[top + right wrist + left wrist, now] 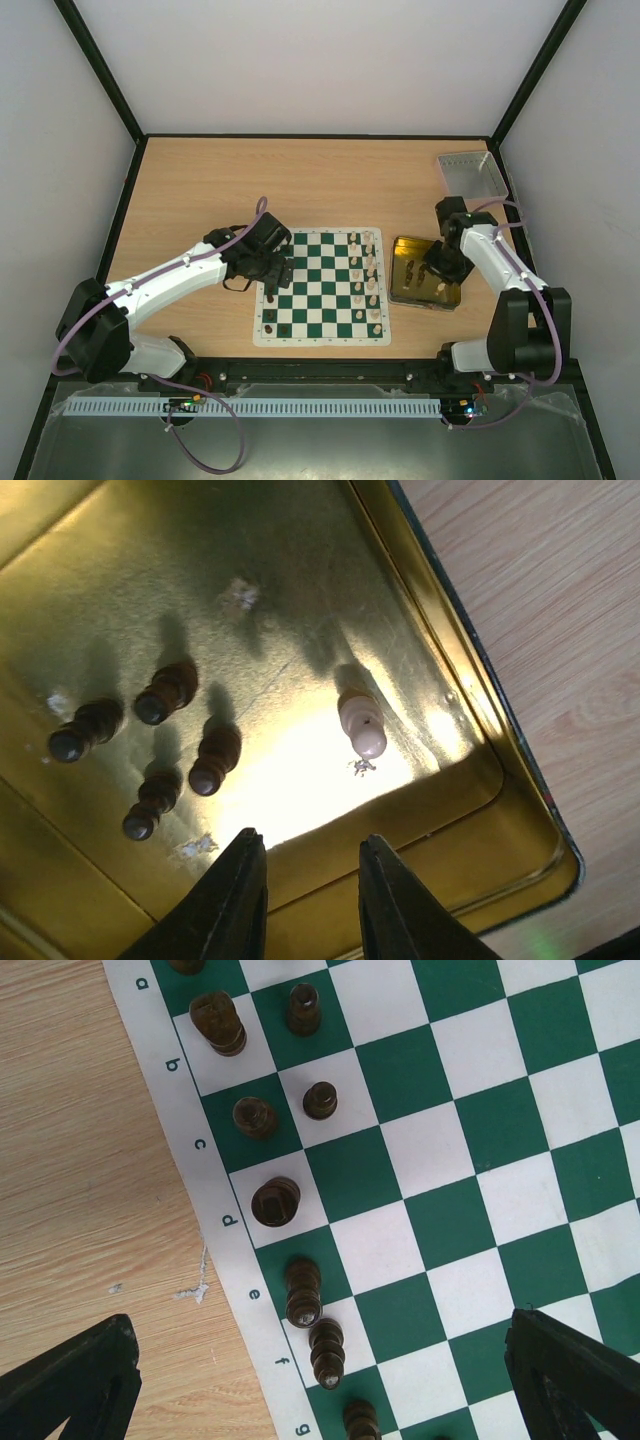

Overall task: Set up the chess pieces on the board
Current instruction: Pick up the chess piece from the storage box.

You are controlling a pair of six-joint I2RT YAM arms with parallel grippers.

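Left tool (pixel 320 1365) wide open, empty, over left edge of board (pixel 480 1160). Right tool (pixel 308 880) barely open, empty, above yellow tray (pixel 445 630) with five chess pieces (pixel 362 727).

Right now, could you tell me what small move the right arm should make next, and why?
Probably ease the right gripper forward over the cream pawn and lower onto it. Its jaws are apart and empty above the yellow tray, and that pawn sits alone, clear of the four dark pawns.
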